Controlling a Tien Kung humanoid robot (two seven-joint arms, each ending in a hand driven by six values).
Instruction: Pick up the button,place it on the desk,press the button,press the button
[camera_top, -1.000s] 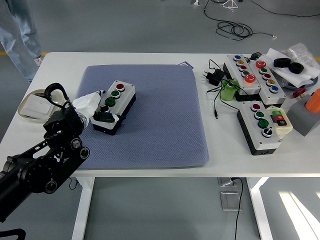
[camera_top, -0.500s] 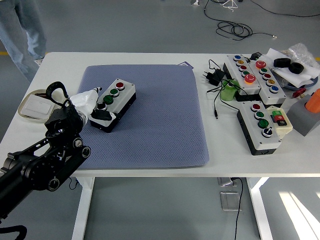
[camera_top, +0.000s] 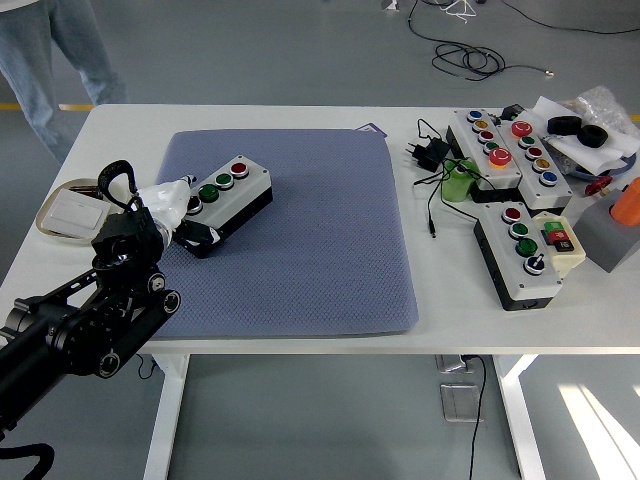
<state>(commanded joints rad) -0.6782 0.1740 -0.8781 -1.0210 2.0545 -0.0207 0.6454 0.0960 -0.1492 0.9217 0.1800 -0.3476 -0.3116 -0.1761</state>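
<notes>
A grey-topped button box (camera_top: 228, 187) with a black base lies on the blue-grey mat (camera_top: 310, 240), on its left part. It carries a red, two green and a white-black button in a row. My left hand (camera_top: 183, 215) is at the box's near-left end, with its fingers closed around that end. The box is angled, red button end pointing to the far right. The black left arm (camera_top: 85, 320) comes in from the lower left. The right arm is out of view.
A small tray (camera_top: 60, 212) lies left of the mat. Four more button boxes (camera_top: 500, 145) (camera_top: 525, 252), a green object (camera_top: 458, 182), cables, a grey block and an orange item crowd the right side. A person's legs (camera_top: 50, 50) stand at the far left corner.
The box has turned and slid to the left and slightly away with my left hand on it. The person has stepped to the right.
</notes>
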